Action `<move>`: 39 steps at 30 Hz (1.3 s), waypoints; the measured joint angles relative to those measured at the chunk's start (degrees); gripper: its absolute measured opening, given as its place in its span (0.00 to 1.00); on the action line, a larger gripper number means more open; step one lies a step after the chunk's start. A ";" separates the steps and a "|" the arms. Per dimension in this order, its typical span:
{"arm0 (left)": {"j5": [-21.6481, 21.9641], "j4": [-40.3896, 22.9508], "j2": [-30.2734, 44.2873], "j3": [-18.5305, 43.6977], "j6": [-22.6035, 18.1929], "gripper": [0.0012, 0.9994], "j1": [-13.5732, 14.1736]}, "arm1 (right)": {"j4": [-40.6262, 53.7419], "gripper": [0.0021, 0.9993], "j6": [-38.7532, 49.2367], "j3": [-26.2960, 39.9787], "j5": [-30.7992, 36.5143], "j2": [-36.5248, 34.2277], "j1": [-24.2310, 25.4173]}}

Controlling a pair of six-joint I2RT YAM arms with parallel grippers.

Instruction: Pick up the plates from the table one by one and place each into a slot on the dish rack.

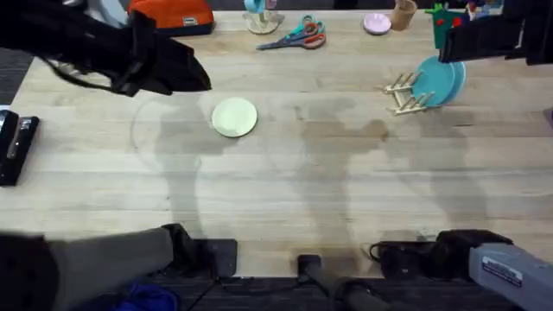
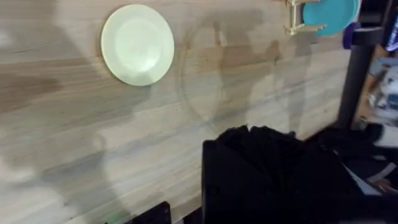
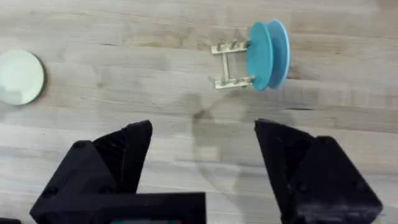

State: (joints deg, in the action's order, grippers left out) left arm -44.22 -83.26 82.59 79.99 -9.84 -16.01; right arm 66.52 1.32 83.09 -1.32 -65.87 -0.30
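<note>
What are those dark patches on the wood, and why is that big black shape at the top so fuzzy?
Overhead: the patches on the table are soft arm shadows; the left arm blurs because it rises close under the camera. Left wrist: similar shadows beside the cream plate.

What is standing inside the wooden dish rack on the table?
Two teal plates stand upright in the rack, close together at one end. The other slots hold nothing. The front plate covers most of the rear one and the pegs between them.
</note>
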 joint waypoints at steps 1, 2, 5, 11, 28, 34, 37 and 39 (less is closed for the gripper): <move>-0.52 0.35 1.35 -0.15 -0.62 0.04 0.00 | -0.02 1.00 0.01 0.00 0.00 0.00 0.00; -1.07 0.86 2.66 -0.18 -1.05 0.04 0.00 | -0.02 1.00 0.00 0.00 0.00 0.00 0.00; -2.10 2.54 6.08 -0.18 -2.20 0.04 -0.07 | -0.02 1.00 0.00 0.00 0.00 0.00 0.00; -2.96 4.49 11.31 -0.18 -3.74 0.04 -0.07 | -0.02 1.00 0.00 0.00 0.00 0.00 0.00; -4.24 6.64 19.86 -0.25 -7.31 0.04 -0.07 | -0.02 1.00 0.01 0.00 0.00 0.00 0.00; -4.22 6.81 21.67 -0.29 -8.45 0.04 -0.07 | -0.02 1.00 0.00 0.00 0.00 0.00 0.00; -4.02 7.03 22.23 -0.41 -8.86 0.04 -0.07 | 0.00 1.00 0.01 0.00 0.00 0.00 0.00; -3.89 7.63 22.37 -0.82 -8.99 0.04 -0.07 | -0.02 0.99 0.00 0.00 0.00 0.00 0.00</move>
State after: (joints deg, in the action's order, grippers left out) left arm -48.12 -75.63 104.97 79.17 -18.83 -16.08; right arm 66.50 1.32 83.09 -1.32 -65.87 -0.30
